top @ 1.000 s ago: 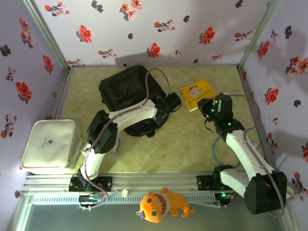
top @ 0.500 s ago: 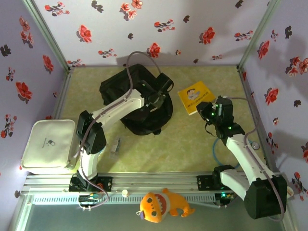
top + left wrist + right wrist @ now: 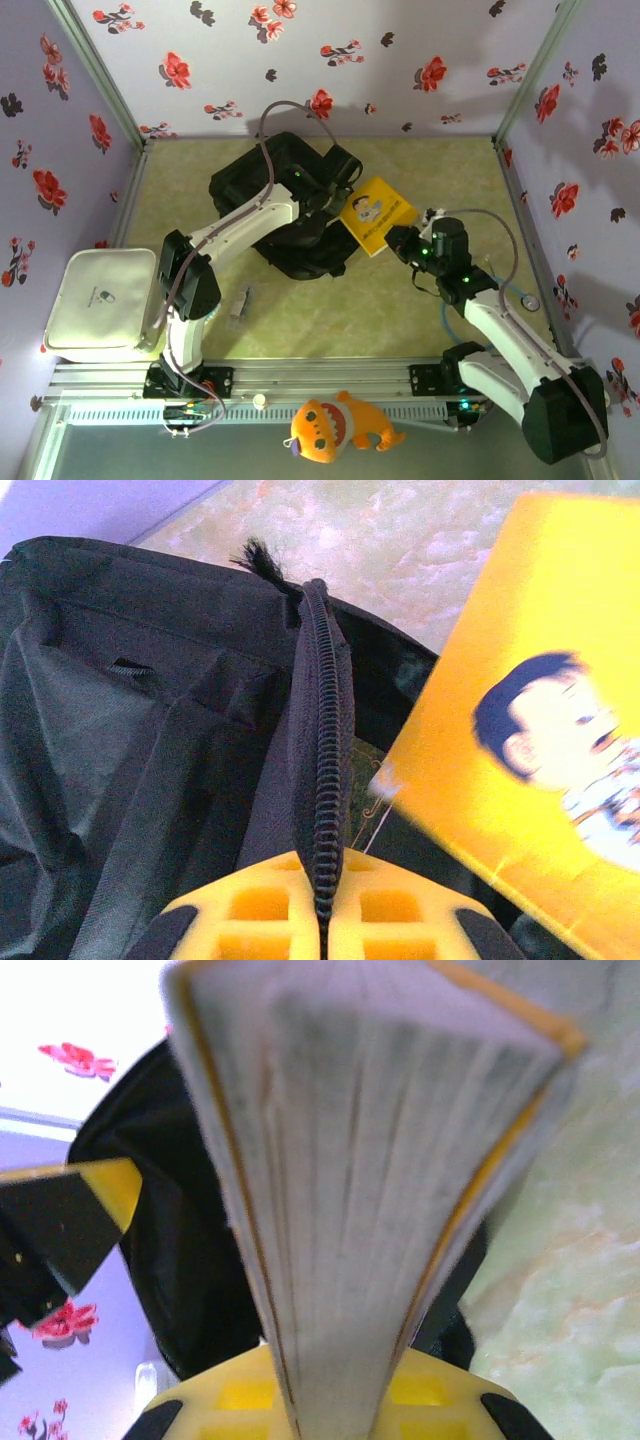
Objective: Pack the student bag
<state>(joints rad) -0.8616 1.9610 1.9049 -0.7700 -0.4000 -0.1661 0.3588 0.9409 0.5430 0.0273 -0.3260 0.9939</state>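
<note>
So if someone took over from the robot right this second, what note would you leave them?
Left hand: shut on the zip edge of the student bag, at the back of the table.
Right hand: shut on the yellow book, held in the air at the bag's right side, close to the left hand.
Done: book picked up, zip edge gripped.
Left: slide the book into the bag, then let go. The white case sits at the table's left edge.

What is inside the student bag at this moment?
Dark lining shows inside the student bag, whose zip edge the left end effector pinches. The yellow book, held by the right end effector, covers part of the opening; part of a dark green book with gold ornament can be seen inside.
</note>
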